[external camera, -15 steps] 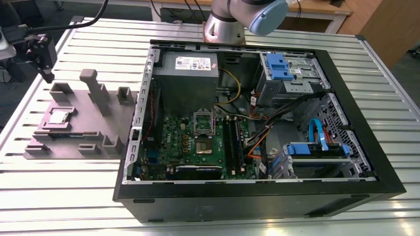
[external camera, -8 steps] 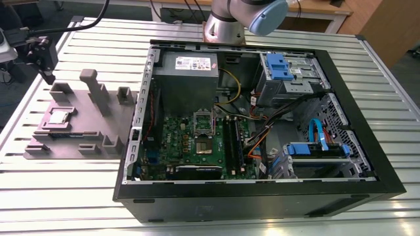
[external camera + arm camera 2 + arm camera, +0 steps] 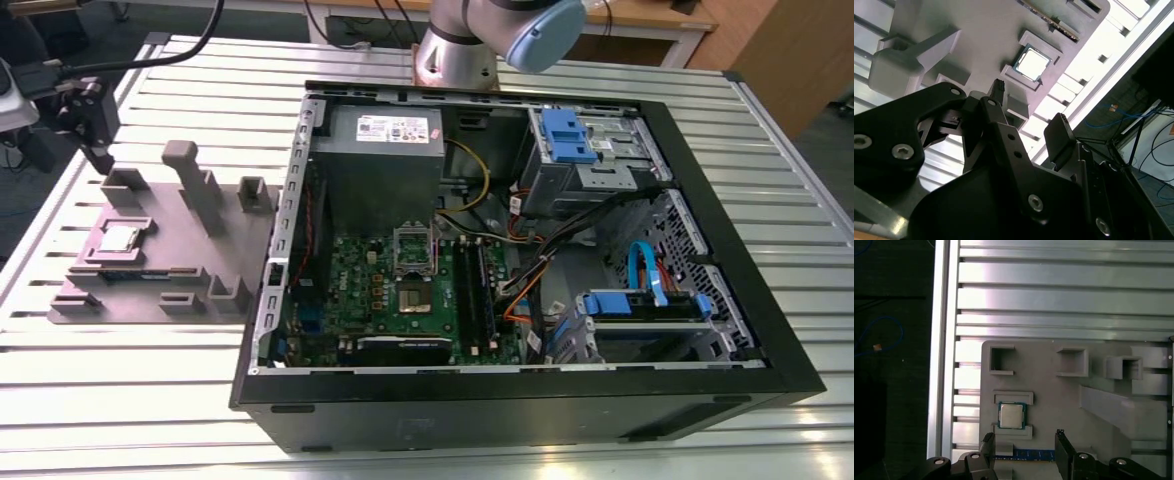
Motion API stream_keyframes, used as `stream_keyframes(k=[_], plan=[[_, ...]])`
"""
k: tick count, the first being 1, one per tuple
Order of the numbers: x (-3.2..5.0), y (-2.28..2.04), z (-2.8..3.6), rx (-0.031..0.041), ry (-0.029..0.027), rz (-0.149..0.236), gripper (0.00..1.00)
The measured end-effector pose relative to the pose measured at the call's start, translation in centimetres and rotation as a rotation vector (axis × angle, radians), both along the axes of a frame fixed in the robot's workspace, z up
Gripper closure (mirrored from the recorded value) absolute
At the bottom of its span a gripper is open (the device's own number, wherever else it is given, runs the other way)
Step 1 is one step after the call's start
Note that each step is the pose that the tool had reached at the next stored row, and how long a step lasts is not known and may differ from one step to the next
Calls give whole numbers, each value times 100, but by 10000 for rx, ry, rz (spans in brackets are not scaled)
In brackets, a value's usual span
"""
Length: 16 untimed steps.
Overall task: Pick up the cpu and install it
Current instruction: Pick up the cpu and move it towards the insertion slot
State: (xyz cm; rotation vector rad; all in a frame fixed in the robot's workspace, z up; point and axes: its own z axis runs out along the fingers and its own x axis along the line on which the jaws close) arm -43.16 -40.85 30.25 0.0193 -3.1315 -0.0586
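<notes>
Here the spread end effector [image 3: 1024,438] hangs near the cpu [image 3: 1011,415].

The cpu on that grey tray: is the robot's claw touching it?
Apart. In the first wrist view the cpu lies in a recess of the grey tray, and the open gripper hangs clear of it, with bare tray between.

- The arm [image 3: 462,48] stands as a silver column at the top centre of the exterior view, with a pale blue-capped joint [image 3: 545,30] just beside it on the exterior view's right
- The gripper [image 3: 1024,442] [image 3: 1029,109] is spread wide in both wrist views
- Its two black fingers [image 3: 987,444] [image 3: 1058,131] are well apart, gripping nothing
</notes>
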Motion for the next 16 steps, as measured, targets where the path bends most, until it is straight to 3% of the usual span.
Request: stream_keyframes(k=[16], plan=[[11, 0, -31, 0, 1, 0, 41]])
